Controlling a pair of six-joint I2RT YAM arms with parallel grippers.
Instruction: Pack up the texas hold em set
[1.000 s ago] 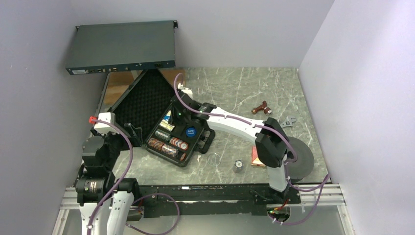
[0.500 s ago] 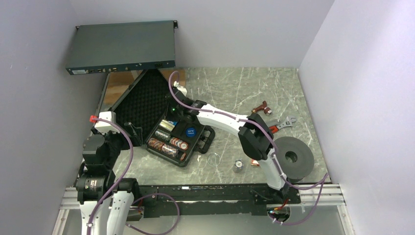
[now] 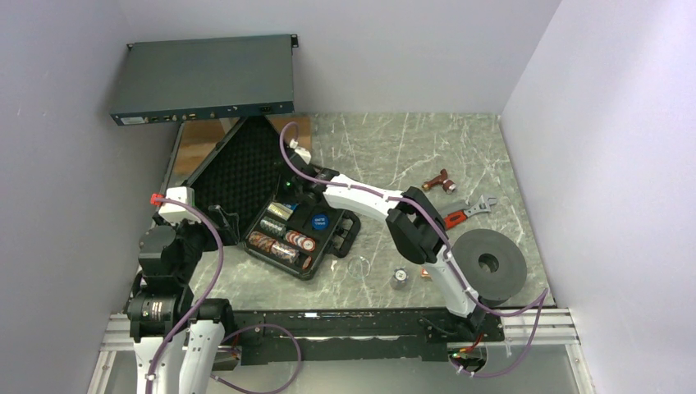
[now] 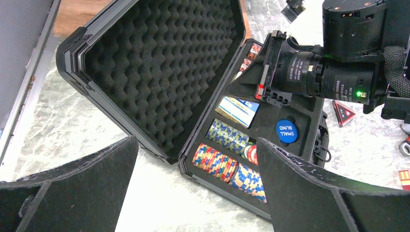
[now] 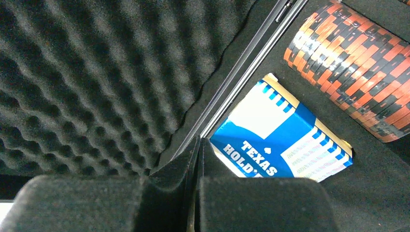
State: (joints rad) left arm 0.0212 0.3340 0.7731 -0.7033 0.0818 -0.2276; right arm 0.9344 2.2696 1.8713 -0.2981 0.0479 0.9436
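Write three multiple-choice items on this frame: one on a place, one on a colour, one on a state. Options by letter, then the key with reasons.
1. Where does the round blue disc marked SMALL BLIND lie?
A. on the table, outside the case
B. in the tray of the black rectangular plastic case
C. on the foam of the lid

2. What colour is the rectangular card box printed TEXAS HOLD?
A. mostly red
B. mostly green
C. mostly blue and white

3. How does the case's lid stand?
A. open, its egg-crate foam lining showing
B. shut and latched
C. taken off and laid flat apart from the tray

Key:
1 B, the left wrist view shows the disc set in a recess of the tray.
2 C, the right wrist view shows its blue face with a white patch.
3 A, the lid leans back from the tray, foam exposed.
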